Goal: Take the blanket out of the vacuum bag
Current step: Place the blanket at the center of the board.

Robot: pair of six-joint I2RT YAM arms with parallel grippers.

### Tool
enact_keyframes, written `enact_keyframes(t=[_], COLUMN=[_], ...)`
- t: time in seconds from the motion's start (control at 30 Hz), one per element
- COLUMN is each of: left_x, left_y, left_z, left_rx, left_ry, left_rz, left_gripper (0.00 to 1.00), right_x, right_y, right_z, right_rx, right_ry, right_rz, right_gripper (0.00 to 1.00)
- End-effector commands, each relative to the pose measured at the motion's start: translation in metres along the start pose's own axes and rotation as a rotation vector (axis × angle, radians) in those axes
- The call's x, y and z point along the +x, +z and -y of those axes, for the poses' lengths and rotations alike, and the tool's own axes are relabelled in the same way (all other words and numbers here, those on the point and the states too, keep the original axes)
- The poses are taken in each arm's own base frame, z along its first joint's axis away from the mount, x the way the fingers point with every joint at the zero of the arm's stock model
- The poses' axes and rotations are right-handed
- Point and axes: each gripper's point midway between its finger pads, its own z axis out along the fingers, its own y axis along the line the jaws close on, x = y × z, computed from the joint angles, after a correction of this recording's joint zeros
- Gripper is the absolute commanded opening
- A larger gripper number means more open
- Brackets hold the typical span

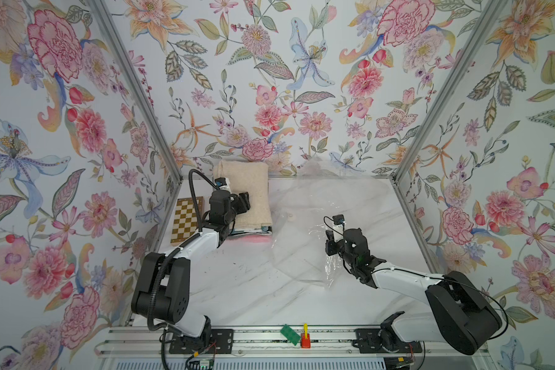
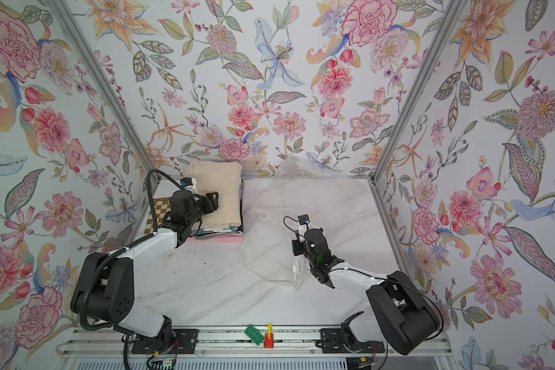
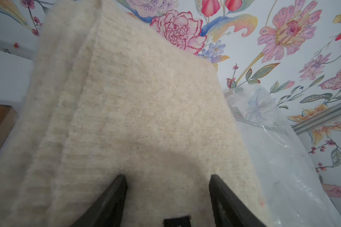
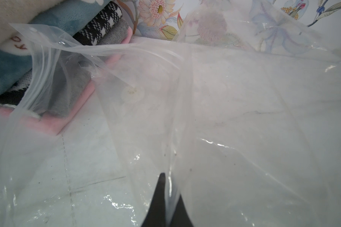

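The cream knitted blanket lies folded on top of a stack of folded textiles at the table's back left, outside the bag. My left gripper is over its near end, jaws open, fingertips at the wool with nothing pinched. The vacuum bag spreads limp and clear over the middle and right of the table, leaning against the back wall. My right gripper is shut on a fold of the bag's film near its front edge.
Under the cream blanket lie blue, black-and-white, grey and pink folded textiles. A chessboard sits left of the stack by the side wall. A green piece and a red-and-yellow piece rest on the front rail.
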Motion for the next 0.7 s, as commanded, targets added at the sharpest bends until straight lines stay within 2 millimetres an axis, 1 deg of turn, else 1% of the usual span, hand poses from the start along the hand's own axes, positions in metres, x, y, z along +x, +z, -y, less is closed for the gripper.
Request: enact_keyframes(t=[0.0,0.03,0.07,0.1,0.17,0.23,0.27,0.33,0.37,0.4,0.5,0.53,0.6,0.67], left_x=[0.004,0.001,-0.015,-0.024,-0.048,-0.065,-0.070,-0.070,-0.065,-0.055,-0.004,0.012,0.044,0.064], left_y=[0.001,-0.001,-0.011,-0.016,-0.035,-0.055,-0.064,-0.079,-0.087,-0.092,-0.111,-0.118,-0.133,-0.144], left_z=[-0.010,-0.007,0.004,0.012,0.032,0.047,0.050,0.043,0.036,0.030,0.006,0.002,-0.003,-0.005], left_rx=[-0.032,-0.019,0.020,0.051,0.123,0.171,0.163,0.075,0.020,-0.018,-0.129,-0.150,-0.176,-0.188], left_ry=[0.024,0.038,0.052,0.069,0.107,0.132,0.139,0.153,0.160,0.169,0.220,0.236,0.272,0.291], left_rz=[0.004,0.012,0.054,0.079,0.146,0.184,0.178,0.120,0.076,0.025,-0.200,-0.253,-0.338,-0.382], left_gripper=[0.71,0.71,0.71,0.72,0.72,0.73,0.73,0.73,0.74,0.74,0.72,0.71,0.68,0.65], right_x=[-0.005,-0.004,-0.003,-0.002,-0.001,-0.002,-0.004,-0.004,-0.004,-0.005,-0.011,-0.014,-0.021,-0.025], right_y=[0.000,0.000,0.001,0.001,0.003,0.004,0.006,0.013,0.018,0.021,0.030,0.033,0.044,0.058], right_z=[-0.001,-0.001,0.000,0.001,0.001,0.005,0.009,0.017,0.020,0.023,0.031,0.034,0.042,0.047], right_rx=[0.006,0.009,0.011,0.014,0.017,0.033,0.053,0.091,0.113,0.132,0.196,0.216,0.272,0.308], right_ry=[-0.022,-0.024,-0.026,-0.027,-0.025,-0.024,-0.020,-0.013,-0.014,-0.019,-0.043,-0.048,-0.074,-0.106], right_rz=[0.006,0.003,0.001,0.000,0.002,0.011,0.011,-0.029,-0.063,-0.089,-0.154,-0.163,-0.187,-0.215], right_gripper=[0.00,0.00,0.00,0.00,0.00,0.00,0.00,0.00,0.00,0.00,0.00,0.00,0.00,0.00])
